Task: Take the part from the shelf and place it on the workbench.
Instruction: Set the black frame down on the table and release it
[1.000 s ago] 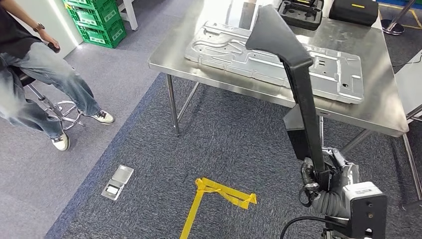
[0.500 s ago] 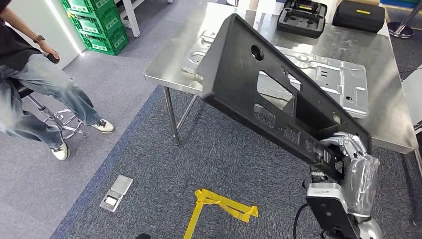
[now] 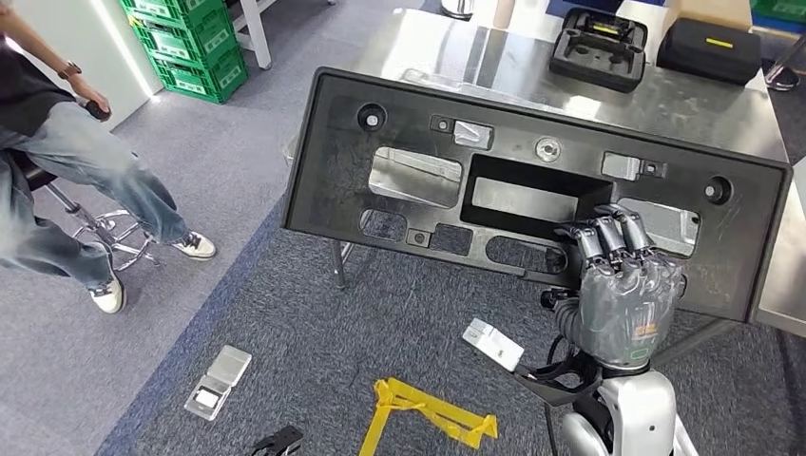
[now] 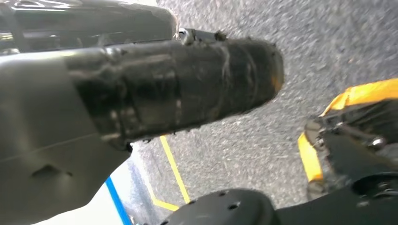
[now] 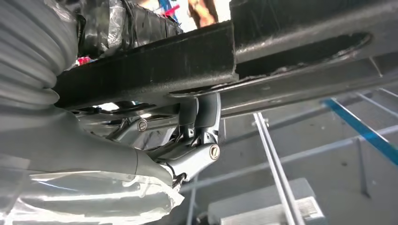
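The part is a large black plastic panel (image 3: 428, 152) with several cut-outs, held upright and broadside to me in front of the steel workbench (image 3: 494, 57). My right hand (image 3: 618, 285) grips its lower edge near the right end, with the fingers hooked through a cut-out. In the right wrist view the fingers (image 5: 202, 126) wrap under the panel's dark edge (image 5: 187, 61). The left wrist view has my left hand (image 4: 178, 89) as a dark, blurred shape over grey carpet; how its fingers lie is unclear.
A silver metal plate lies on the workbench behind the panel, with a black case (image 3: 597, 36) and a black bag (image 3: 708, 46) at the far side. A person (image 3: 67, 161) sits on a stool at left near green crates (image 3: 185, 38). Yellow tape (image 3: 428, 413) marks the carpet.
My right hand has turned the panel from edge-on to broadside and lifted it in front of the workbench. My view has tilted slightly.
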Robot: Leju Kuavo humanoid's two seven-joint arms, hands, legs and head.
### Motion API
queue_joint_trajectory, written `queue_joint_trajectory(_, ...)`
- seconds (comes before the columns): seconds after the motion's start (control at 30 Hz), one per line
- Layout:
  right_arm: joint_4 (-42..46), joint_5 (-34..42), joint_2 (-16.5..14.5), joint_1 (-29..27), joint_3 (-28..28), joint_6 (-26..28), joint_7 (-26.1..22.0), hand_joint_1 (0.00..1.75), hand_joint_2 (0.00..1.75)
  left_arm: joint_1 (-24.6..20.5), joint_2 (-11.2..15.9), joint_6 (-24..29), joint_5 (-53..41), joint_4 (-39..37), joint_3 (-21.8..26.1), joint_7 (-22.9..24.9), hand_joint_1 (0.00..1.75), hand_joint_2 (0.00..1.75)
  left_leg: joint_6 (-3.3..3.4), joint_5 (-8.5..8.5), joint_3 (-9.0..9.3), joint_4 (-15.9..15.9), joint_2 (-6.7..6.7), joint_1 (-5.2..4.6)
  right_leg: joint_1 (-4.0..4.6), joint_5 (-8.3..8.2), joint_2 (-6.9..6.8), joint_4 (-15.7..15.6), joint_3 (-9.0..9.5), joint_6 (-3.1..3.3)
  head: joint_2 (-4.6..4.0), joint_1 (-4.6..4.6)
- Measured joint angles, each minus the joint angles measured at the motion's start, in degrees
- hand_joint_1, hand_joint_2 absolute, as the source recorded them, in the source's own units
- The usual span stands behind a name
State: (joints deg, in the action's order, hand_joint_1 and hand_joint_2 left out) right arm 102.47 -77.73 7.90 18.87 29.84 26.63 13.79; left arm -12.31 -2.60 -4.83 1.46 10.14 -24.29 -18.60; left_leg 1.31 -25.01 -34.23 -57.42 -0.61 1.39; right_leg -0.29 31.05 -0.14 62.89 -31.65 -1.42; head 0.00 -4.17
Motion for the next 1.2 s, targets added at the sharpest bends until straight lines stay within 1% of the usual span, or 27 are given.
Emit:
queue_joint_trajectory(0.07,-1.77,-1.53,-0.59,1.21,0.28,-0.80,0.71,1.75,1.75,-0.41,-0.43,-0.05,-0.32,0.00,-0.19,0.20,0.00,0.00,0.20,-0.71,0.59,0.00,-0.29,-0.09,-0.13,2.43,-0.02,8.08,-5.79,-0.33,0.00,0.03)
queue_joint_trajectory(0.1,-2.68,-2.12,-0.81,1.55,0.42,-1.16,0.97,1.75,1.75,-0.46,-0.57,-0.07,-0.44,0.00,-0.35,0.25,0.00,0.00,0.26,-1.15,1.04,0.00,-0.43,-0.19,-0.14,3.40,-0.01,10.18,-7.93,-0.28,0.00,0.03)
queue_joint_trajectory(0.13,-3.58,-2.54,-0.98,1.83,0.53,-1.39,1.15,1.75,1.75,-0.45,-0.67,-0.09,-0.55,0.00,-0.56,0.27,0.00,0.00,0.32,-1.62,1.63,0.00,-0.59,-0.35,-0.10,3.50,-0.01,10.30,-9.10,0.01,0.00,0.04)
queue_joint_trajectory(0.17,-4.40,-2.74,-1.13,2.17,0.62,-1.52,1.23,1.75,1.75,-0.41,-0.70,-0.11,-0.60,0.01,-0.76,0.27,0.00,0.00,0.36,-2.10,2.32,0.03,-0.71,-0.58,0.05,2.30,-0.01,8.32,-9.18,0.59,0.00,0.05)
queue_joint_trajectory(0.2,-5.17,-2.87,-1.28,2.64,0.73,-1.62,1.27,1.75,1.75,-0.40,-0.70,-0.18,-0.63,0.02,-0.92,0.26,0.00,0.00,0.42,-2.58,3.08,0.13,-0.77,-0.85,0.39,-0.18,-0.02,4.79,-8.46,1.55,0.00,0.07)
queue_joint_trajectory(0.27,-6.51,-2.98,-1.63,3.85,0.94,-1.83,1.33,1.75,1.75,-0.54,-0.75,-0.44,-0.70,0.07,-1.23,0.28,0.00,0.00,0.31,-3.38,4.50,0.64,-0.98,-1.17,1.75,-5.86,0.56,-2.85,-6.44,4.07,0.00,-0.03)
queue_joint_trajectory(0.3,-7.12,-3.03,-1.76,4.44,1.03,-2.08,1.38,1.75,1.75,-0.67,-0.84,-0.60,-0.74,0.12,-1.35,0.28,0.00,0.00,0.09,-3.71,5.10,1.16,-1.11,-1.20,2.37,-7.42,1.17,-5.48,-5.51,5.10,0.00,-0.03)
queue_joint_trajectory(0.33,-7.72,-3.09,-1.81,4.90,1.07,-2.36,1.44,1.75,1.75,-0.77,-0.93,-0.73,-0.79,0.18,-1.45,0.31,0.00,0.00,-0.16,-3.60,5.66,1.44,-1.24,-1.20,2.77,-7.97,1.76,-7.24,-4.73,5.65,0.00,-0.04)
queue_joint_trajectory(0.37,-8.40,-3.16,-1.83,5.27,1.08,-2.63,1.55,1.75,1.75,-0.84,-1.02,-0.79,-0.86,0.23,-1.51,0.34,0.00,0.00,-0.50,-3.33,6.17,1.68,-1.37,-1.22,2.81,-7.69,2.27,-8.22,-3.79,5.74,0.00,-0.03)
queue_joint_trajectory(0.43,-9.81,-3.33,-1.97,5.90,1.10,-3.06,1.79,1.75,1.75,-0.89,-1.05,-0.84,-1.05,0.31,-1.55,0.43,0.00,0.00,-1.02,-3.26,6.74,0.62,-1.13,-1.34,2.46,-8.17,1.96,-10.26,-1.16,5.41,0.00,0.02)
queue_joint_trajectory(0.47,-10.59,-3.36,-2.09,6.35,1.13,-3.27,1.97,1.75,1.75,-0.97,-1.05,-0.87,-1.14,0.31,-1.57,0.49,0.00,0.00,-1.36,-4.01,6.14,-1.06,-0.91,-1.33,2.30,-8.25,1.75,-10.71,0.02,5.25,0.00,-0.02)
queue_joint_trajectory(0.5,-11.39,-3.34,-2.22,6.81,1.13,-3.49,2.15,1.75,1.75,-1.09,-1.04,-0.90,-1.22,0.31,-1.60,0.56,0.00,0.00,-1.66,-5.31,4.68,-3.83,-0.67,-1.28,2.15,-8.09,1.53,-10.92,0.91,5.09,0.00,-0.06)
queue_joint_trajectory(0.57,-13.20,-2.74,-2.35,7.43,1.14,-3.82,2.53,1.75,1.75,-1.23,-0.88,-0.98,-1.35,0.31,-1.78,0.66,0.00,0.00,-2.21,-8.19,-0.04,-10.69,-0.33,-1.09,2.11,-7.14,1.29,-10.88,1.77,4.96,0.00,-0.13)
queue_joint_trajectory(0.6,-14.18,-1.97,-2.42,7.48,1.14,-3.82,2.74,1.75,1.75,-1.15,-0.75,-1.00,-1.41,0.32,-1.91,0.65,0.00,0.00,-2.46,-8.82,-2.22,-13.00,-0.25,-0.98,2.06,-6.60,1.24,-10.81,2.16,4.84,0.00,-0.13)
queue_joint_trajectory(0.63,-15.22,-0.89,-2.48,7.47,1.13,-3.70,2.98,1.75,1.75,-1.01,-0.64,-1.01,-1.46,0.32,-2.04,0.59,0.00,0.00,-2.71,-8.34,-3.50,-13.44,-0.19,-0.88,1.96,-6.04,1.25,-10.68,2.62,4.70,0.00,-0.13)
queue_joint_trajectory(0.67,-16.33,0.39,-2.55,7.48,1.10,-3.51,3.25,1.75,1.75,-0.87,-0.57,-0.98,-1.50,0.32,-2.15,0.50,0.00,0.00,-2.98,-6.59,-3.75,-11.79,-0.15,-0.75,1.80,-5.40,1.30,-10.45,3.17,4.48,0.00,-0.13)
queue_joint_trajectory(0.73,-18.50,2.65,-2.61,7.58,0.95,-3.18,3.86,1.75,1.75,-0.72,-0.55,-0.85,-1.55,0.31,-2.25,0.38,0.00,0.00,-3.59,-1.11,-2.17,-4.81,-0.21,-0.40,1.44,-3.84,1.37,-9.75,4.18,3.86,0.00,-0.15)
queue_joint_trajectory(0.77,-19.51,3.54,-2.61,7.61,0.78,-3.08,4.18,1.75,1.75,-0.73,-0.55,-0.78,-1.55,0.31,-2.29,0.40,0.00,0.00,-3.52,0.18,-1.50,-1.79,-0.27,-0.31,1.35,-3.07,1.44,-9.31,4.56,3.49,0.00,-0.19)
queue_joint_trajectory(0.8,-20.35,4.32,-2.58,7.60,0.54,-3.04,4.52,1.75,1.75,-0.71,-0.55,-0.73,-1.55,0.31,-2.32,0.46,0.00,0.00,-3.20,0.85,-0.96,-0.09,-0.26,-0.30,1.35,-2.38,1.49,-9.04,4.72,3.12,0.00,-0.24)
queue_joint_trajectory(0.9,-21.97,6.62,-2.14,7.27,-0.45,-3.36,5.54,1.75,1.75,-0.25,-0.59,-0.71,-1.55,0.33,-2.35,0.46,0.00,0.00,-1.35,0.00,-0.04,0.44,-0.07,-0.29,1.47,-1.28,1.59,-8.35,5.15,2.29,0.00,-0.28)
queue_joint_trajectory(0.93,-22.29,7.20,-1.82,7.13,-0.82,-3.57,5.80,1.75,1.75,-0.05,-0.77,-0.68,-1.55,0.33,-2.35,0.38,0.00,0.00,-0.95,-0.23,0.42,0.50,-0.06,-0.15,1.45,-1.50,1.42,-7.15,4.69,1.98,0.00,-0.23)
queue_joint_trajectory(0.97,-22.59,7.66,-1.50,7.04,-1.18,-3.72,5.98,1.75,1.75,0.05,-0.97,-0.66,-1.55,0.34,-2.35,0.31,0.00,0.00,-0.70,-0.50,0.99,0.62,-0.08,0.00,1.35,-1.84,1.17,-4.76,3.20,1.62,0.00,-0.14)
queue_joint_trajectory(1.03,-23.30,8.08,-0.95,6.71,-1.81,-3.92,6.19,1.75,1.75,0.15,-1.40,-0.60,-1.55,0.35,-2.34,0.32,0.00,0.00,-0.41,-1.31,2.25,1.05,-0.18,0.16,0.89,-1.60,0.53,3.07,-2.48,0.73,0.00,0.06)
queue_joint_trajectory(1.1,-24.05,8.15,-0.55,6.16,-2.13,-4.09,6.26,1.75,1.75,0.45,-1.52,-0.58,-1.55,0.35,-2.33,0.33,0.00,0.00,-0.41,-2.48,3.93,1.55,-0.27,0.17,0.42,1.05,0.23,9.17,-8.39,0.31,0.00,0.11)
queue_joint_trajectory(1.13,-24.37,8.15,-0.39,5.89,-2.22,-4.19,6.28,1.75,1.75,0.63,-1.55,-0.59,-1.55,0.35,-2.33,0.33,0.00,0.00,-0.44,-3.20,5.03,1.76,-0.31,0.14,0.35,2.15,0.18,9.71,-10.19,0.36,0.00,0.12)
queue_joint_trajectory(1.17,-24.67,8.14,-0.24,5.71,-2.31,-4.29,6.27,1.75,1.75,0.75,-1.56,-0.59,-1.55,0.35,-2.33,0.33,0.00,0.00,-0.47,-3.97,6.29,1.97,-0.35,0.06,0.37,2.20,0.17,8.49,-11.13,0.63,0.00,0.13)
queue_joint_trajectory(1.2,-24.93,8.14,-0.07,5.62,-2.42,-4.37,6.27,1.75,1.75,0.81,-1.56,-0.60,-1.55,0.35,-2.33,0.33,0.00,0.00,-0.49,-4.75,7.67,2.26,-0.37,-0.08,0.51,0.74,0.17,5.75,-11.28,1.17,0.00,0.14)
